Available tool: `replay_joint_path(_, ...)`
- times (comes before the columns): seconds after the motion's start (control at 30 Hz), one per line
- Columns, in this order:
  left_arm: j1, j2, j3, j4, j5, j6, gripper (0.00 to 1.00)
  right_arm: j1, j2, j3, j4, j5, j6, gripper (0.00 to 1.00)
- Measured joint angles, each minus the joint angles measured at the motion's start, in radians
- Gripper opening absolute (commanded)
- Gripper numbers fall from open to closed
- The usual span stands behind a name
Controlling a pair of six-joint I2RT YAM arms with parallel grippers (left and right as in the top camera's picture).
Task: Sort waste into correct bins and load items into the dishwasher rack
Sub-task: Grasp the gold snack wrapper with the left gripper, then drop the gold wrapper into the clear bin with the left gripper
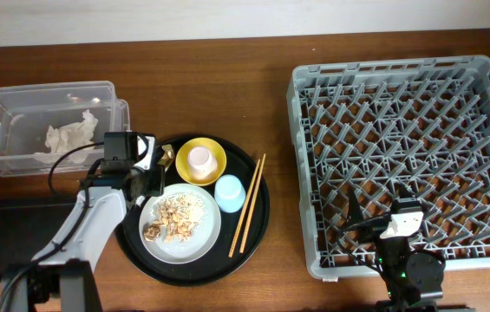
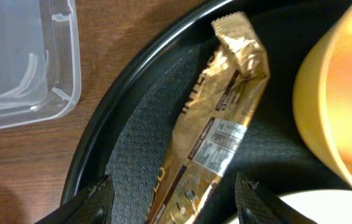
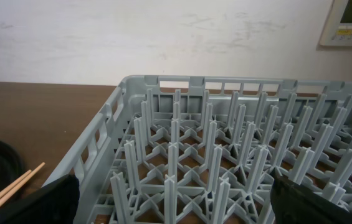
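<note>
A gold wrapper (image 2: 216, 130) lies on the round black tray (image 2: 101, 124) beside the yellow bowl (image 2: 337, 93). My left gripper (image 2: 172, 205) is open, with a finger on each side of the wrapper's lower end. From overhead, the left gripper (image 1: 153, 169) is by the bowl (image 1: 212, 172), which holds the cream-pink cup (image 1: 199, 158). The light blue cup (image 1: 230, 193), the chopsticks (image 1: 247, 206) and the plate (image 1: 188, 247) of food scraps (image 1: 175, 217) share the tray. A crumpled napkin (image 1: 71, 137) lies in the clear box (image 1: 2, 104). My right gripper (image 3: 176, 208) is open and empty over the grey rack (image 3: 225, 162).
The flat black tray (image 1: 2, 243) lies at the front left, under the left arm. The rack (image 1: 409, 147) fills the right half of the table and holds nothing. The clear box's corner (image 2: 20, 56) is close to the round tray's rim.
</note>
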Motion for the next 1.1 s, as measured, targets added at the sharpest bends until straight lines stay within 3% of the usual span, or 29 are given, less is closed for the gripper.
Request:
replay_joint_path(0.33, 0.0, 0.09, 0.0, 0.065, -0.008, 0.028, 0.61, 0.0, 0.0, 0.0, 0.0, 0.0, 0.0, 0.98)
replay_joint_path(0.5, 0.0, 0.138, 0.0, 0.097, -0.007, 0.032, 0.43, 0.0, 0.0, 0.0, 0.0, 0.0, 0.0, 0.98)
replay_joint_path(0.63, -0.002, 0.144, 0.0, 0.116, -0.007, 0.043, 0.15, 0.0, 0.0, 0.0, 0.0, 0.0, 0.001, 0.98)
replay_joint_path(0.77, -0.002, 0.141, 0.004, 0.117, -0.008, 0.026, 0.0, 0.0, 0.0, 0.0, 0.0, 0.0, 0.001, 0.98)
replay_joint_path(0.93, -0.002, -0.004, 0.059, 0.132, -0.008, -0.023, 0.0, 0.0, 0.0, 0.0, 0.0, 0.0, 0.0, 0.98)
replay_joint_path(1.1, -0.002, -0.205, 0.103, 0.292, -0.134, -0.039, 0.0, 0.0, 0.0, 0.0, 0.0, 0.0, 0.001, 0.98)
